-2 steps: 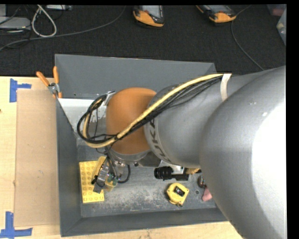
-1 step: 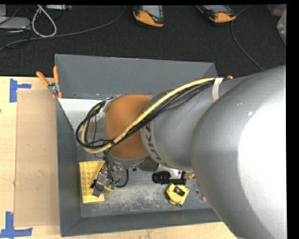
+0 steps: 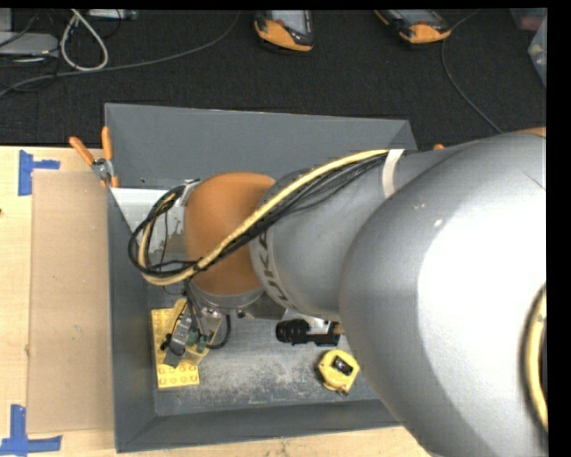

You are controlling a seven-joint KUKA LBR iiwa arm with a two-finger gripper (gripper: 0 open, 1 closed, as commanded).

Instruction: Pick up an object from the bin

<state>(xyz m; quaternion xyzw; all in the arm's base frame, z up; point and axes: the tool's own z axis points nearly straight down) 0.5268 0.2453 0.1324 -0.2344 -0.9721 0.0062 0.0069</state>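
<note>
A small yellow tape measure [image 3: 338, 370] lies on the dusty floor of the grey bin [image 3: 134, 357], near its front wall. Just up-left of it, apart, lies a short black cylindrical piece [image 3: 299, 332]. Beyond, dark carpet [image 3: 223, 76] carries a looped white cable [image 3: 85, 45], a shoe [image 3: 284, 29] and a second shoe [image 3: 412, 27].

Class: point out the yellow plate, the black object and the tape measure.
yellow plate [image 3: 178, 377]: camera view, its lower edge.
black object [image 3: 293, 332]: camera view, its rounded left end.
tape measure [image 3: 339, 370]: camera view, its yellow casing.
</note>
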